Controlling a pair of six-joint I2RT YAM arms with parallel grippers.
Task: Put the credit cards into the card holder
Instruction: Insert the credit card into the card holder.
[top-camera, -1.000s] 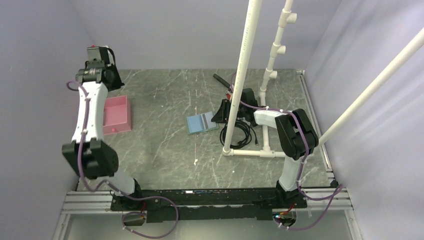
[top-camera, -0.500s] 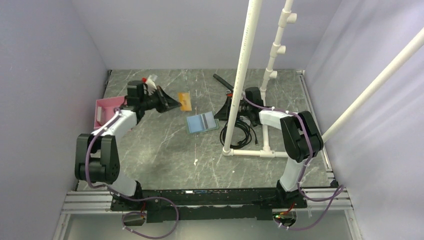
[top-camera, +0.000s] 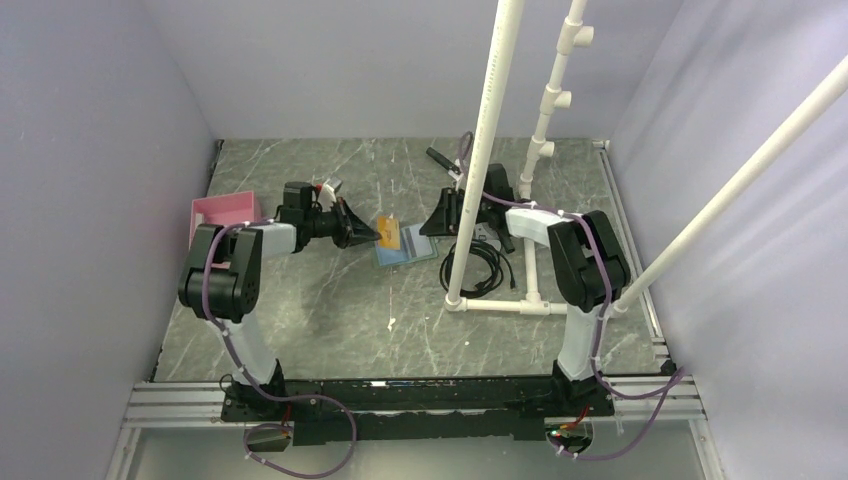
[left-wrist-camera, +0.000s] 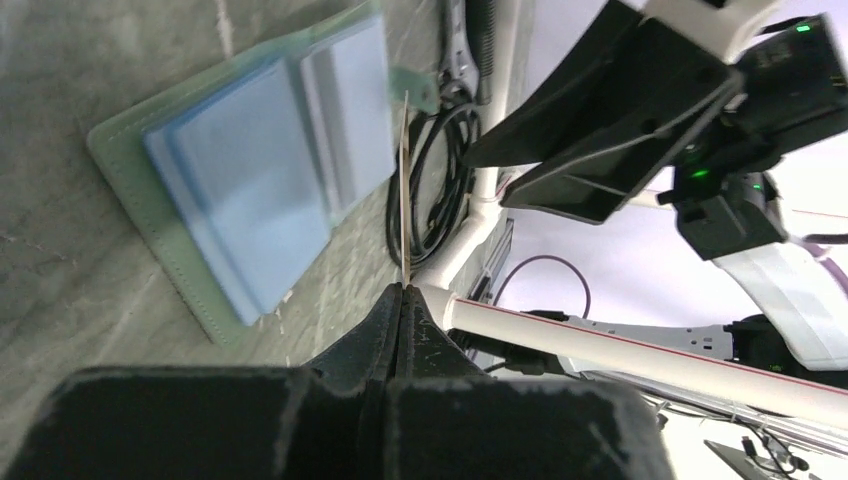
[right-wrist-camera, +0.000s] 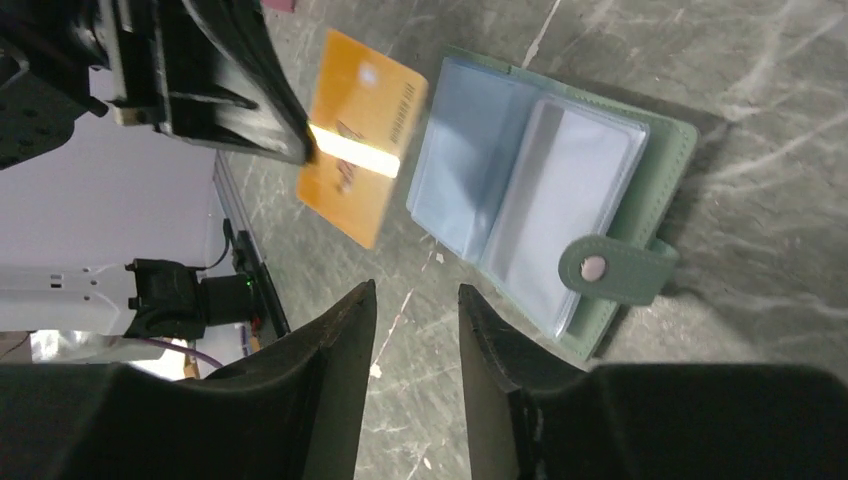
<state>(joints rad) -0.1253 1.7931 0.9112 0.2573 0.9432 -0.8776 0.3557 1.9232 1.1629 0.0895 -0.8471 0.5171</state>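
The card holder (top-camera: 412, 247) lies open on the table, green outside with pale blue sleeves, and its closure tab (right-wrist-camera: 615, 268) points toward my right gripper. My left gripper (top-camera: 368, 237) is shut on an orange-tan credit card (top-camera: 389, 234) and holds it at the holder's left edge. The left wrist view shows the card edge-on (left-wrist-camera: 404, 190) above the holder (left-wrist-camera: 260, 190). The right wrist view shows the card's face (right-wrist-camera: 360, 135) next to the holder (right-wrist-camera: 540, 200). My right gripper (top-camera: 438, 222) is open and empty at the holder's right side. No other card is in view.
A pink tray (top-camera: 222, 212) stands at the left. A white pipe frame (top-camera: 480, 150) rises just right of the holder, with its base bar (top-camera: 495, 305) on the table. Black cables (top-camera: 485, 262) lie beside it, and a black tool (top-camera: 440, 158) lies at the back.
My left arm has swung from above the pink tray to the right and down, bringing the orange card to the holder's left edge. My right gripper has stayed near the holder's right side.
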